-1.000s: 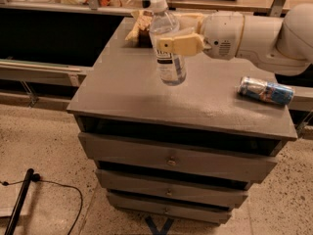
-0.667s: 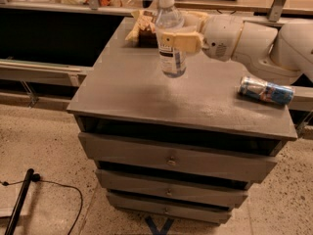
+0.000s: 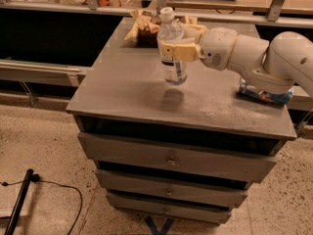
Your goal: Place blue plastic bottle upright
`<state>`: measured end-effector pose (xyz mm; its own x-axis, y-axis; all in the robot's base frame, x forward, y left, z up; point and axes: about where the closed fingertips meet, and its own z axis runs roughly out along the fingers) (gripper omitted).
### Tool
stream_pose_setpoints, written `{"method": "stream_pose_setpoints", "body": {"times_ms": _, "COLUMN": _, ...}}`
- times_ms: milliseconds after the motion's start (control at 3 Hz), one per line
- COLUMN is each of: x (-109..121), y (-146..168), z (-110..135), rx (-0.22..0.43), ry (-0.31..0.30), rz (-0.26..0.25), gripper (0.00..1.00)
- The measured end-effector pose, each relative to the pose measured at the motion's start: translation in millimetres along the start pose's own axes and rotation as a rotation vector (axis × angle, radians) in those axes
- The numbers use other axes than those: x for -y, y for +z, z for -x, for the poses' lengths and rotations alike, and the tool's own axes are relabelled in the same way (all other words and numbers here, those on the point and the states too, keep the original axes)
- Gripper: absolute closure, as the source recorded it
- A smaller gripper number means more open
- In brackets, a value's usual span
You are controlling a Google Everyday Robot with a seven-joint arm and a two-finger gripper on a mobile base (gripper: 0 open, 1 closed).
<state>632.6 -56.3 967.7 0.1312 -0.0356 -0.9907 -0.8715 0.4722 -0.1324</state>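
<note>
Fingers (image 3: 182, 51) of the gripper (image 3: 171, 51) are clamped on the blue plastic bottle (image 3: 174, 71) about its middle, one cream-coloured pad lying across the label (image 3: 167, 58), in the camera view. The bottle stands nearly upright, white cap (image 3: 167, 13) on top, over the middle of the grey table (image 3: 122, 89), nearer the front edge than the back. Its base seems to hang just above the table, since a dark shadow (image 3: 171, 101) lies apart from it on the surface, though I cannot say for sure that it is clear of the top.

The main risk, as I judge it, is a release from that height. If the fingers part while the base is off the table or the bottle leans a little, it could bounce, rock and topple, because it is tall with a narrow foot. A second risk lies in the withdrawal: a pad dragging on the label as the gripper backs away could pull the bottle over. The arm (image 3: 254, 58) also reaches low over the blue can (image 3: 266, 96) lying on its side at the table's right edge, so a careless sweep might knock that can off. The snack bags (image 3: 144, 27) at the back are behind the bottle and could be brushed too.

The bottle itself is clear plastic, ribbed below the label, the label pale with dark print. It looks light and thin-walled — likely to give under a hard squeeze and to tip easily.
</note>
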Motion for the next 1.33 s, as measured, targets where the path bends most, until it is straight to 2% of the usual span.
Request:
{"method": "stream_pose_setpoints", "body": {"times_ms": 667, "x": 5.4, "y": 0.5, "z": -22.0, "rx": 0.021, "ry": 0.039, "rz": -0.002, "gripper": 1.00}}
{"method": "stream_pose_setpoints", "body": {"times_ms": 1000, "x": 5.3, "y": -0.2, "z": -26.3, "rx": 0.028, "ry": 0.038, "rz": 0.009, "gripper": 1.00}}
{"method": "stream_pose_setpoints", "body": {"times_ms": 1333, "x": 5.3, "y": -3.1, "z": -30.0, "rx": 0.028, "ry": 0.039, "rz": 0.016, "gripper": 0.81}}
